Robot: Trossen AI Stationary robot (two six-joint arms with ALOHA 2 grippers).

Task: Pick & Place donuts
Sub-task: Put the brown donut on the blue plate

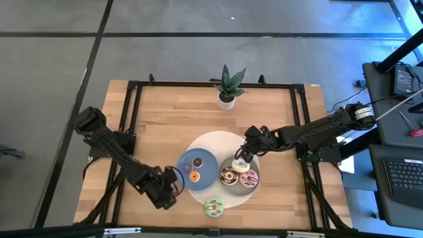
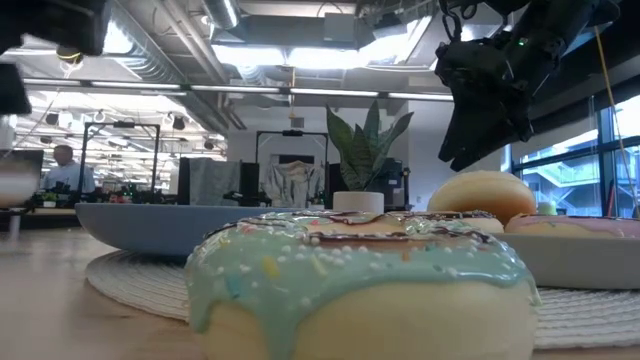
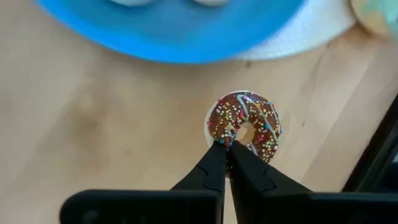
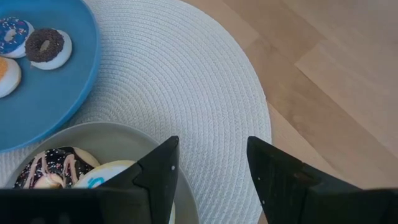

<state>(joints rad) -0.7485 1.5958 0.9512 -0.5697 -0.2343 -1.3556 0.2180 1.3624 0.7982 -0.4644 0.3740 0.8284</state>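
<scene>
In the left wrist view my left gripper is shut on a coin-sized brown mini donut with sprinkles, over bare wood just near of the blue plate. From above, that gripper hides the mini donut. The blue plate carries three mini donuts: purple, dark and orange. The grey plate holds chocolate, pink and white donuts. My right gripper stands open above the white one. A green donut lies on the table. My left gripper pinches the brown mini donut's rim between its two fingertips, at the edge nearest the wrist. The fingers slant steeply down from the table's left. The ring faces up, beyond the tips. It is clear of the wood.
Both plates sit on a round white woven mat. A potted plant stands at the far middle. A black frame runs round the tabletop. Bare wood lies left of the mat and along the far side.
</scene>
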